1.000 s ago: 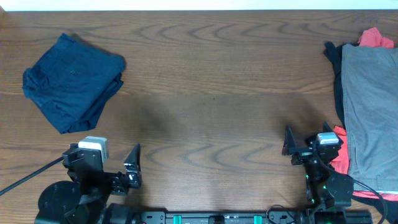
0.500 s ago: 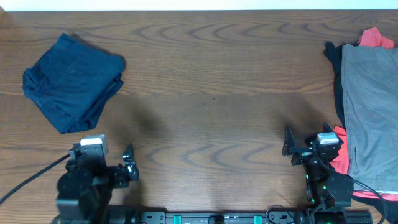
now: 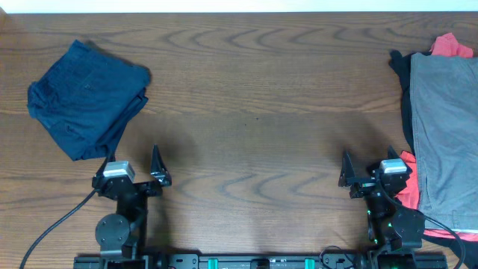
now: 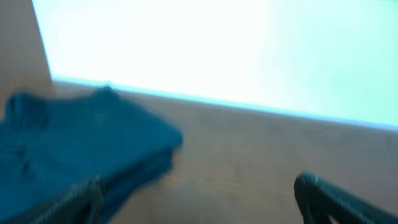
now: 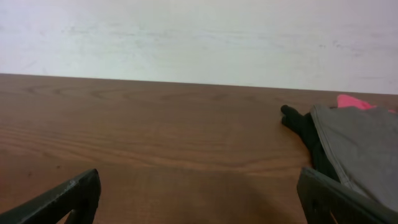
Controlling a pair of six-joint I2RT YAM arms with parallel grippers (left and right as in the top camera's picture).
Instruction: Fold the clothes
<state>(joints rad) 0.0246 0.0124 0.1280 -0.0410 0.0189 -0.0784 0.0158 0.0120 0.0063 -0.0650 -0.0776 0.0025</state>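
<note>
Two lots of clothes lie at opposite ends of the bench (image 3: pixel 254 104). A navy piece (image 3: pixel 86 97), which looks already folded, sits at the far left. A loose pile sits at the right edge, with a grey piece (image 3: pixel 444 127) on top of a black piece (image 3: pixel 399 63) and a red piece (image 3: pixel 452 46). The coming move most likely turns on that pile. It lies just to the right of the right gripper (image 3: pixel 367 178), and the grey piece's long axis runs away from the robot along the bench edge, so the right arm is much the nearer. The left gripper (image 3: pixel 133 175) is well apart from the pile, with the navy piece ahead of it and to its left. Both grippers are well above the bench at the near edge with jaws spread wide, holding nothing and touching no cloth.
</note>
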